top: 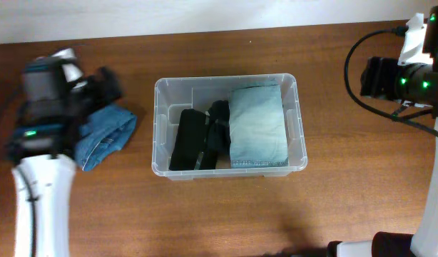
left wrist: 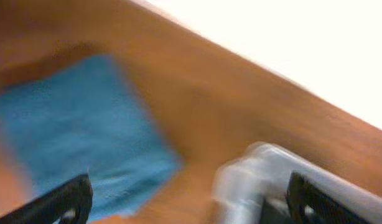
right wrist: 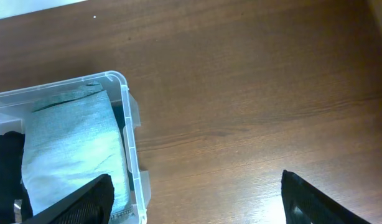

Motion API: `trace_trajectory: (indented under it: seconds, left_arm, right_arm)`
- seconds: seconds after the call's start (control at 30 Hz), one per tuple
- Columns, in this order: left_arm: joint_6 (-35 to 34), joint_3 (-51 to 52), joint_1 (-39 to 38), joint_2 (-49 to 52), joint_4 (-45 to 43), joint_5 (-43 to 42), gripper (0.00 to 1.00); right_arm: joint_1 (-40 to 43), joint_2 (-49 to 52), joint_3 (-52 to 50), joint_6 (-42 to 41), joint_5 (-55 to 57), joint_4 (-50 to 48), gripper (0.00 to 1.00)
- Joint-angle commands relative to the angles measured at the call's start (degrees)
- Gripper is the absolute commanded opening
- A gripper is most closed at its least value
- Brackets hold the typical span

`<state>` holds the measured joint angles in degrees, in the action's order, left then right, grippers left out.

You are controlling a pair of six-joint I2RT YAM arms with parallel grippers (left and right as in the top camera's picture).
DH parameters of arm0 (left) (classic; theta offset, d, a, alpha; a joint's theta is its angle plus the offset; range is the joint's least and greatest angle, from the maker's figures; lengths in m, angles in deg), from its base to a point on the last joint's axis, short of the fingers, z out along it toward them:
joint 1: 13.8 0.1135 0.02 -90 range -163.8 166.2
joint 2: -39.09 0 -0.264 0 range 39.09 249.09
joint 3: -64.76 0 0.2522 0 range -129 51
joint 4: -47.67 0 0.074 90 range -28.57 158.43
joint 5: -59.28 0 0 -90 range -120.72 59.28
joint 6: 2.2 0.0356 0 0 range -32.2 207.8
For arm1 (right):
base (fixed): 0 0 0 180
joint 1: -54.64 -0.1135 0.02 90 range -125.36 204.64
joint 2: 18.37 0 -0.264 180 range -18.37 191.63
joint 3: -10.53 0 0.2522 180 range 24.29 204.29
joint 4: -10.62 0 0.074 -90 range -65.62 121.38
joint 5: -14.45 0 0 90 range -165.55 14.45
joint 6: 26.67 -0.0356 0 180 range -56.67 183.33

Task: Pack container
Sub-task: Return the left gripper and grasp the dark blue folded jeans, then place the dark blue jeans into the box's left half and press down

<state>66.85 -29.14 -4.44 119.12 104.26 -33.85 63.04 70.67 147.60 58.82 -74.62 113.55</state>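
The clear container (top: 226, 78) stands mid-table. Inside, a folded pale blue-grey garment (top: 257, 125) lies on the right and black garments (top: 197, 139) on the left. A folded blue denim garment (top: 108, 132) lies on the table left of the container. My left gripper (top: 108, 89) hovers over its far edge. The left wrist view is blurred: open empty jaws (left wrist: 188, 202), with the blue garment (left wrist: 73, 143) and a container corner (left wrist: 259, 171) below. My right gripper (top: 372, 77) is at the far right, open and empty (right wrist: 200, 199), above bare table beside the container's rim (right wrist: 130, 118).
The right wrist view also shows the pale garment (right wrist: 73, 149) and a black garment (right wrist: 7, 168) inside the container. A black cable (top: 358, 86) loops beside the right arm. The wooden table (top: 226, 214) runs to a pale wall at the back.
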Motion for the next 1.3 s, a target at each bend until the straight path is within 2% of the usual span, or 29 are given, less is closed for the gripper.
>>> trace_trajectory:
  seconds: [0.0, 0.1, 0.23, 0.47, 0.67, 0.73, 0.8, 0.87, 0.93, 0.97, 1.1, 1.27]
  left_arm:
    - [1.1, 1.5, 8.9, 5.7, 2.3, -0.7, 0.99]
    - [1.1, 1.5, 15.1, 11.8, 3.5, -4.8, 0.99]
    - [1.2, 1.5, 19.1, 20.4, 2.8, -9.1, 0.99]
    - [1.2, 1.5, 21.1, 31.5, -1.6, -10.0, 0.99]
    - [1.8, 1.5, 21.0, 38.2, -6.3, -20.9, 0.99]
    - [1.8, 1.5, 21.0, 38.8, -6.2, -22.8, 0.89]
    - [3.0, 1.5, 21.0, 38.8, -5.8, -23.7, 0.67]
    - [4.7, 1.5, 21.0, 38.4, -5.1, -24.9, 0.38]
    - [6.3, 1.5, 21.0, 37.6, -3.9, -26.2, 0.04]
    - [7.3, 1.5, 21.1, 36.6, -3.1, -27.1, 0.00]
    - [9.7, 1.4, 21.0, 29.9, -0.6, -27.6, 0.01]
    - [11.1, 1.4, 20.0, 15.0, 0.3, -30.5, 0.01]
  right_arm:
    - [0.3, 0.7, -0.3, -0.3, -0.5, 0.0, 0.79]
    - [0.3, 1.2, -0.3, -0.3, -0.5, 0.1, 0.79]
    - [0.2, 1.6, -0.3, -0.3, -0.6, 0.2, 0.79]
    - [0.2, 1.7, -0.3, -0.3, -0.5, 0.2, 0.79]
    - [0.2, 1.7, -0.3, -0.3, -0.5, 0.2, 0.79]
    - [0.2, 1.7, -0.3, -0.3, -0.5, 0.3, 0.79]
    - [0.2, 1.7, -0.3, -0.3, -0.5, 0.3, 0.79]
    - [0.2, 1.7, -0.3, -0.3, -0.6, 0.5, 0.79]
    - [0.2, 1.7, -0.3, -0.3, -0.7, 0.6, 0.78]
    - [0.2, 1.7, -0.3, -0.2, -1.0, 0.6, 0.78]
    - [0.2, 1.7, -0.3, -0.2, -1.0, 0.6, 0.79]
    - [0.2, 1.7, -0.3, -0.2, -1.0, 0.6, 0.78]
